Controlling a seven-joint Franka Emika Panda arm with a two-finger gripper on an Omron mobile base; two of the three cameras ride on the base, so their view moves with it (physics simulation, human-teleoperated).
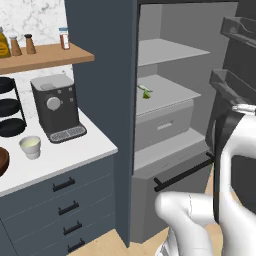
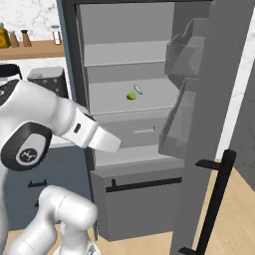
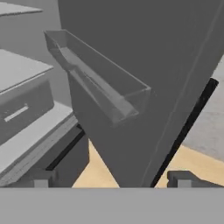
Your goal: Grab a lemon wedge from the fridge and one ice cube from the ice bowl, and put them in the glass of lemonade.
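The fridge stands with its door swung wide open. On its middle light grey shelf lies the tiny yellow-green lemon wedge, untouched. The glass of lemonade, a small pale cup, stands on the white counter in front of the coffee machine. A sliver of the brown ice bowl shows at the left edge; the ice cubes are hidden. My gripper is open and holds nothing. It faces the inner side of the door, below a clear door bin, well away from the wedge.
The door's black bar handle stands out to the right. A lower drawer and a freezer front with a black handle sit under the shelves. A dark coffee machine and a wooden shelf of bottles are to the left.
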